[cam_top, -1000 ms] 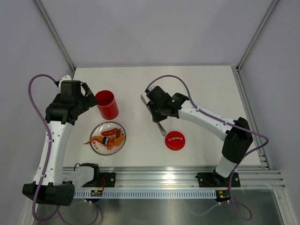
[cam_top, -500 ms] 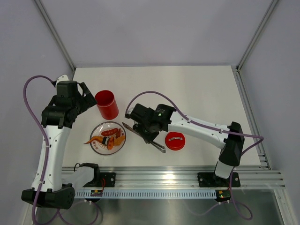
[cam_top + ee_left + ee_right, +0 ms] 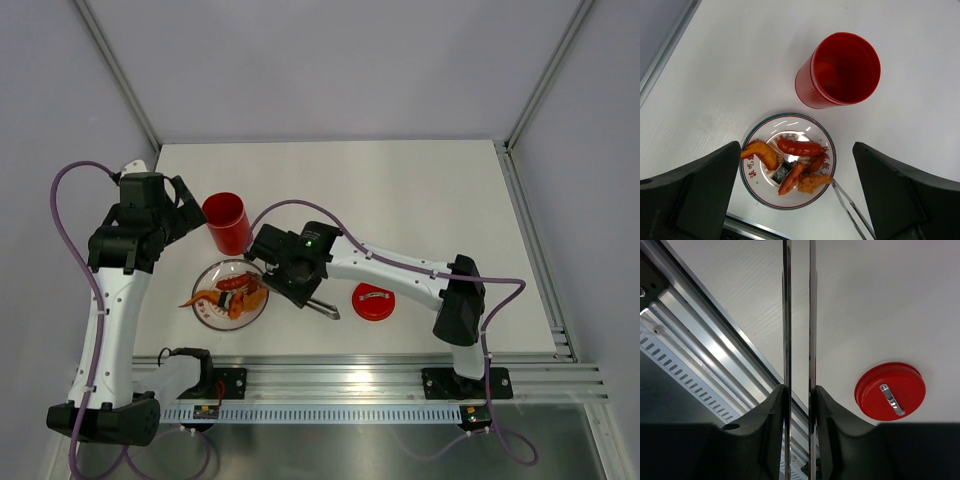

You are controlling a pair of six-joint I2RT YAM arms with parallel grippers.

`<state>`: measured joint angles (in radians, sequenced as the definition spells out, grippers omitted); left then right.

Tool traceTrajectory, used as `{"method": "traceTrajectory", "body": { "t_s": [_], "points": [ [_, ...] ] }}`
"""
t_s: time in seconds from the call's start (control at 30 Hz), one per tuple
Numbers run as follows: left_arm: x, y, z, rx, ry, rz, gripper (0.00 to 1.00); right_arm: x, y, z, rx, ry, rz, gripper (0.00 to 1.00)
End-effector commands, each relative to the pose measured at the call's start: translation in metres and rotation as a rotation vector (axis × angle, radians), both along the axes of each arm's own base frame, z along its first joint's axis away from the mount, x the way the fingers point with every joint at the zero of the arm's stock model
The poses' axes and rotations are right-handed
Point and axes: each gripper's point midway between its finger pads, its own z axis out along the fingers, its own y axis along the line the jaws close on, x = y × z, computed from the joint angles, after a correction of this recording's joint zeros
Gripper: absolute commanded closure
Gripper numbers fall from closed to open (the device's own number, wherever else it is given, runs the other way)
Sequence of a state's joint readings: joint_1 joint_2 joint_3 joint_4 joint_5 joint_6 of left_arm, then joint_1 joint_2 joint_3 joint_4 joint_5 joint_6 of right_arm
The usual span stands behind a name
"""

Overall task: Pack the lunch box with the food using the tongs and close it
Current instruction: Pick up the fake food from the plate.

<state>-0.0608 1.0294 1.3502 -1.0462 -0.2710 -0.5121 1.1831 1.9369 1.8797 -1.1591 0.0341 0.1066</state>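
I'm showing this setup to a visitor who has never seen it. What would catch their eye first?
The open red lunch box stands upright on the left, with a plate of food just nearer the arm bases. The right gripper holds the silver tongs, whose tips reach the plate's rim. The red lid lies flat on its own, further right.

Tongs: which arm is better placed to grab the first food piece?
Right. The right gripper holds the tongs, tips at the plate rim beside the food. The left gripper hangs open and empty by the lunch box.
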Motion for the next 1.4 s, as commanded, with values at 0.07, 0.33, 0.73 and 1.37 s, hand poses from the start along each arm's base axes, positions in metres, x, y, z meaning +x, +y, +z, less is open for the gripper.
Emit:
{"method": "traceTrajectory", "body": {
  "t_s": [0.07,0.33,0.73,1.37],
  "points": [
    [0.001,0.003,0.023,-0.001,-0.068,-0.011,0.01,-0.001,0.003,0.015,0.013,-0.024,0.054,0.64],
    [0.002,0.003,0.02,-0.015,-0.061,-0.015,0.01,0.002,0.002,0.021,0.031,-0.05,0.04,0.59],
    [0.002,0.003,0.019,-0.023,-0.059,-0.014,0.01,0.008,0.004,0.041,0.093,-0.105,0.045,0.59],
    [0.003,0.001,0.016,-0.041,-0.053,-0.016,0.01,-0.004,0.022,0.049,0.122,-0.102,0.215,0.5]
  ]
}}
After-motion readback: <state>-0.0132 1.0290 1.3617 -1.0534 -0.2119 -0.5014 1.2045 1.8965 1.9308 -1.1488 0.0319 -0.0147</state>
